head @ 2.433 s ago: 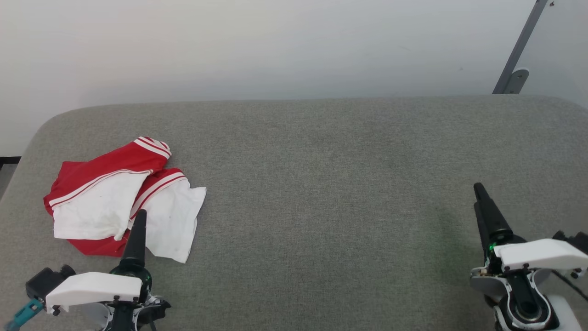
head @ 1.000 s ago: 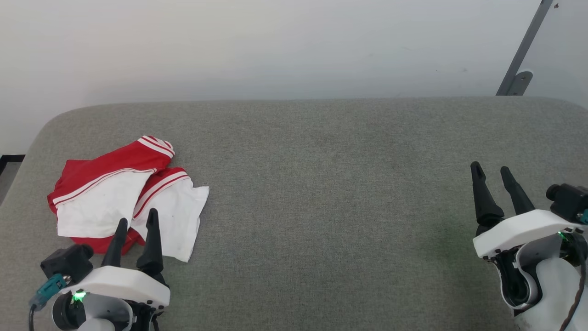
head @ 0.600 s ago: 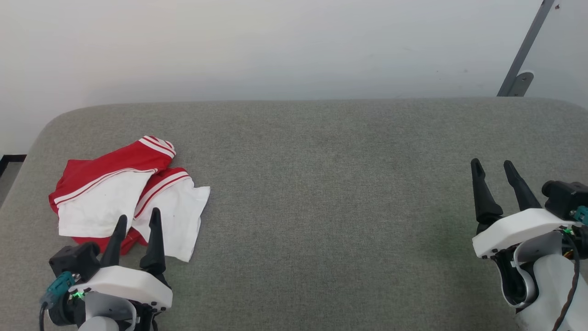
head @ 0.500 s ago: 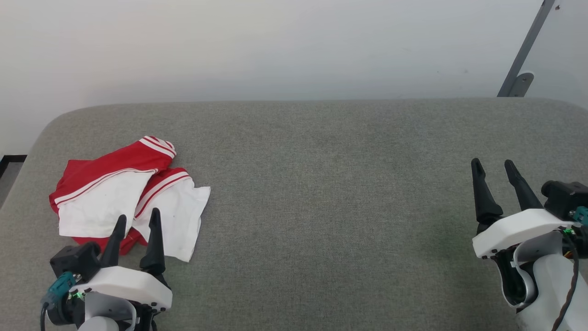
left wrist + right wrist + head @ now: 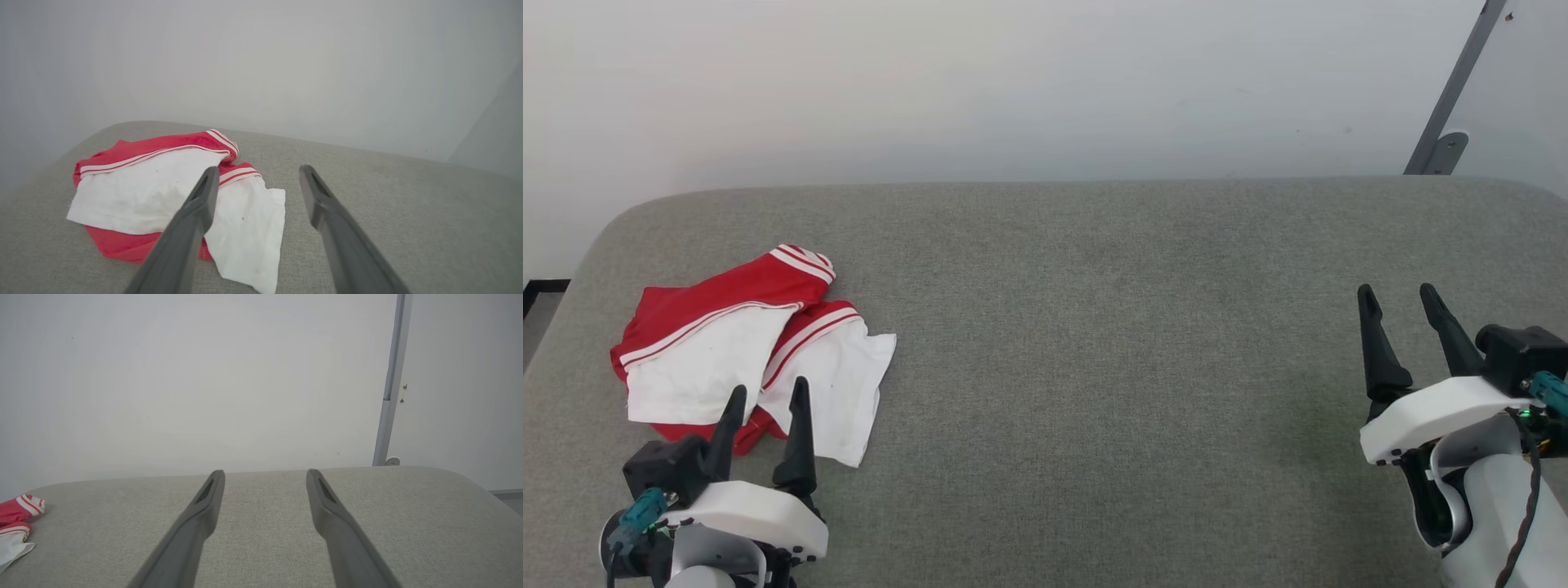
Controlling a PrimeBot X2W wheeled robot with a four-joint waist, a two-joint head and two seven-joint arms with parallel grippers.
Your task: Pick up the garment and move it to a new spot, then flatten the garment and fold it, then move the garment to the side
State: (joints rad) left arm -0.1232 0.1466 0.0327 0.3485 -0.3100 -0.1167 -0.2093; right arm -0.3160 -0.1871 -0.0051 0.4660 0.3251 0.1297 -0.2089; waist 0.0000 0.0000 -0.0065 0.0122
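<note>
Grey woven upholstery covers a broad padded bench with rounded corners, set against a plain pale wall. Beyond the bench's far right corner a slanted grey metal post runs up the wall from a small bracket.

The garment lies crumpled near the bench's left end, closer to the far edge than to the near one. It is a loose heap rather than a flat shape: two white panels lie on top, red cloth shows above and beneath them, and bands of red-and-white striped trim run across the heap, one curling up at its far side. No lettering is visible in this bunched state.

The left gripper sits at the bench's near left corner, its two dark fingers spread apart with nothing between them. In the head view the fingertips overlap the near edge of the garment; in the left wrist view one finger crosses in front of the white cloth while the other points over bare upholstery just beside it. The tips do not touch the fabric.

The right gripper is at the bench's right end, well apart from the garment. Its jaws are released and wide, gripping nothing, and point across bare upholstery toward the wall.
</note>
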